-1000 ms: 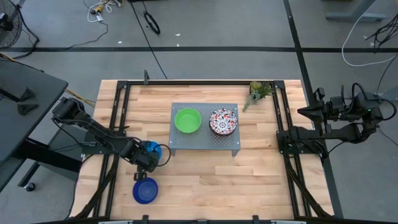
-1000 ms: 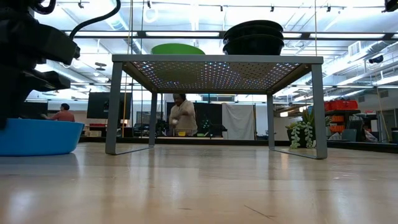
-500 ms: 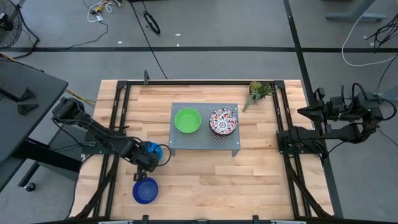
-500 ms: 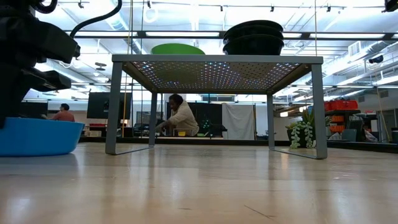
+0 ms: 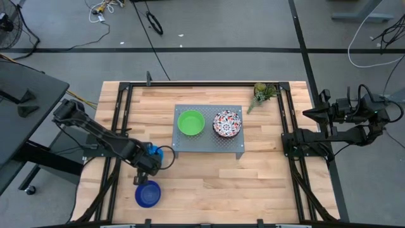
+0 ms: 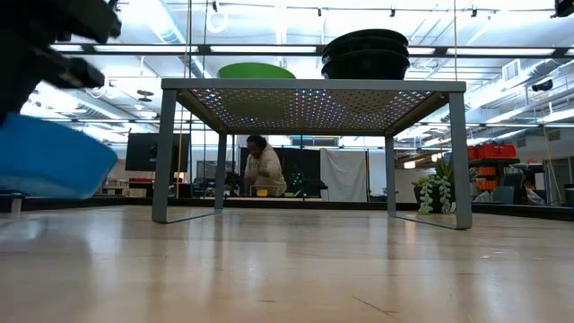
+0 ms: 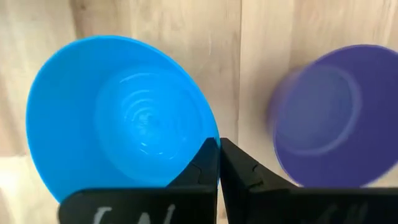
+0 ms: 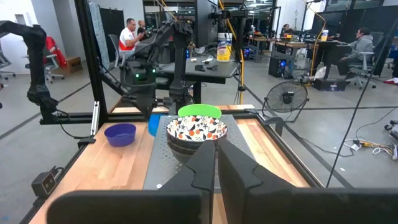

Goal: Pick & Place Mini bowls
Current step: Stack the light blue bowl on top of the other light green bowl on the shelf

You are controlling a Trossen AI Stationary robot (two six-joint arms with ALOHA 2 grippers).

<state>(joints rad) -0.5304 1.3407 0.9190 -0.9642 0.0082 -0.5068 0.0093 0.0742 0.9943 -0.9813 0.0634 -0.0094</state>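
Note:
My left gripper point(image 5: 149, 163) stands at the table's near left, shut on the light blue mini bowl point(image 7: 121, 118), which shows blurred and clear of the table in the low view point(image 6: 45, 157). A dark blue mini bowl point(image 5: 147, 194) sits on its base on the wood just nearer point(image 7: 336, 115). On the grey perforated stand point(image 5: 209, 144) rest a green mini bowl point(image 5: 190, 123) and a white floral mini bowl point(image 5: 227, 123), which tops a stack point(image 8: 196, 132). My right gripper point(image 8: 216, 163) waits shut, held level at the table's right side. My left gripper pinches the light blue bowl's rim point(image 7: 210, 134) on the side toward the dark blue bowl, one finger point(image 7: 199, 168) inside the bowl and the other outside. The fingers come from above, pointing down. The bowl hangs clear of the table, tilted.
A small potted plant point(image 5: 264, 92) stands at the far right of the table beside the stand. Black frame rails point(image 5: 120, 120) run along the left and right sides. Bare wood lies in front of the stand point(image 5: 221, 183). People sit in the room beyond.
My left gripper has risen with the light blue bowl. The bowl, which rested on the table, is now lifted clear and tilted. The dark blue bowl has stayed in place.

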